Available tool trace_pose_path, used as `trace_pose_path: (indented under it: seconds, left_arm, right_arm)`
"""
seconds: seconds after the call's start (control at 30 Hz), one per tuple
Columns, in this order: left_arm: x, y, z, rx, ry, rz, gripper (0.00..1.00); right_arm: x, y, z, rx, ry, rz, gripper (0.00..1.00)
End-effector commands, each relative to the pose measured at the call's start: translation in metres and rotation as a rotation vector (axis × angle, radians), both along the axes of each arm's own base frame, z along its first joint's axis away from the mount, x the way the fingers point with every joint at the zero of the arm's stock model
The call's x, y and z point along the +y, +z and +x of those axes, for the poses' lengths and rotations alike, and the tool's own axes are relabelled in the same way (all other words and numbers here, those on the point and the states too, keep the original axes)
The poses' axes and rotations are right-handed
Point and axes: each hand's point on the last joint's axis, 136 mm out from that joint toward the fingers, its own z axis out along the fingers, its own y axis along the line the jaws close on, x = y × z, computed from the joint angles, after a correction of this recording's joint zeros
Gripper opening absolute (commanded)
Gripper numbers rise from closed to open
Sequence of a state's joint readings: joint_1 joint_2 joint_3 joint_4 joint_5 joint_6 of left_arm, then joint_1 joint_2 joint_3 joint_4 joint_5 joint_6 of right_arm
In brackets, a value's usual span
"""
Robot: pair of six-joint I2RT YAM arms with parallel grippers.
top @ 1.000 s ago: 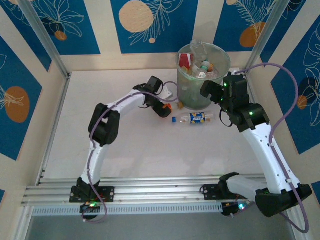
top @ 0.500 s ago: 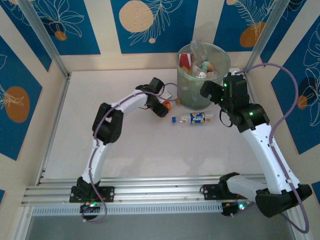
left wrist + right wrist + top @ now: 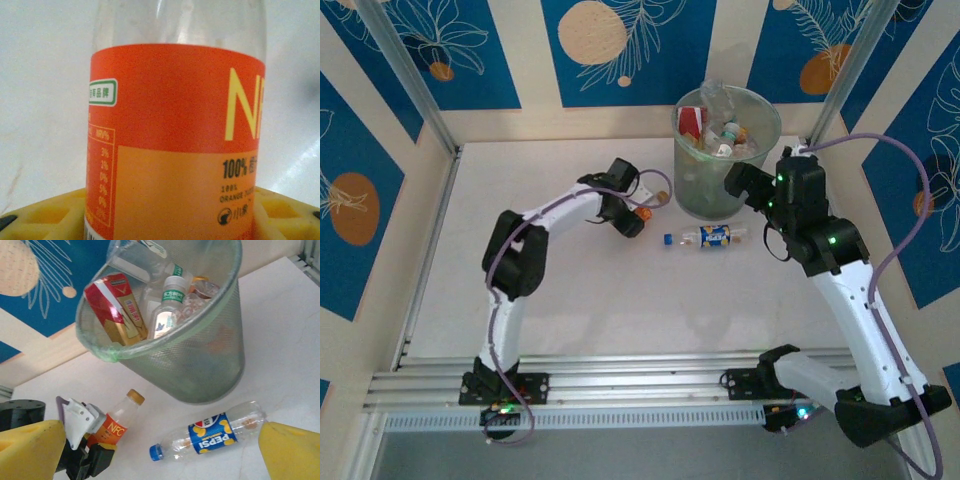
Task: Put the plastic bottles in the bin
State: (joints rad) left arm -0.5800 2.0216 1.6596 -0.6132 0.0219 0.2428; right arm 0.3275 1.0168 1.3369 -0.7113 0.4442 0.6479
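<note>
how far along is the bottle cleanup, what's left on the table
Done: several bottles already sit inside the bin. In hand: the left end effector is closed on the orange-label bottle, beside the bin. Left: that bottle has to go in, and the Pepsi bottle lies ungripped on the table in front of the bin, with the right end effector open near it.

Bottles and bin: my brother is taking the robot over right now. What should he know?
Left gripper: jaws shut on the orange-label bottle, left of the bin.
Right gripper: jaws open, holding nothing, up beside the bin.
Done: several bottles lie inside the bin.
To do: drop the orange-label bottle in, then fetch the blue-label bottle lying on the table in front of the bin.
</note>
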Motion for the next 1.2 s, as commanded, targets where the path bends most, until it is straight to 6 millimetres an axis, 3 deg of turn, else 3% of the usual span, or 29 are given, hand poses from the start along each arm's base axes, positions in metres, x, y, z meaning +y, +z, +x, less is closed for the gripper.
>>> trace_pose_path:
  seconds: [0.0,0.3,0.53,0.8,1.17]
  left_arm:
    - [0.005,0.058,0.001,-0.128,0.035,-0.082,0.55]
    - [-0.003,0.177,-0.036,-0.275,0.020,-0.420,0.53]
    - [-0.037,0.238,-0.063,-0.292,-0.101,-0.677,0.53]
    - [-0.068,0.266,-0.082,-0.256,-0.220,-0.809,0.54]
    - [-0.085,0.278,-0.098,-0.224,-0.292,-0.876,0.54]
  right_arm:
    - [0.019,0.010,-0.002,-0.030,0.085,0.078,0.99]
    - [0.055,0.029,-0.004,-0.070,0.268,0.186,0.98]
    - [0.094,0.046,0.004,-0.091,0.453,0.286,0.92]
    - [0.134,0.065,0.024,-0.128,0.628,0.372,0.92]
    - [0.179,0.055,0.049,-0.107,0.692,0.299,0.91]
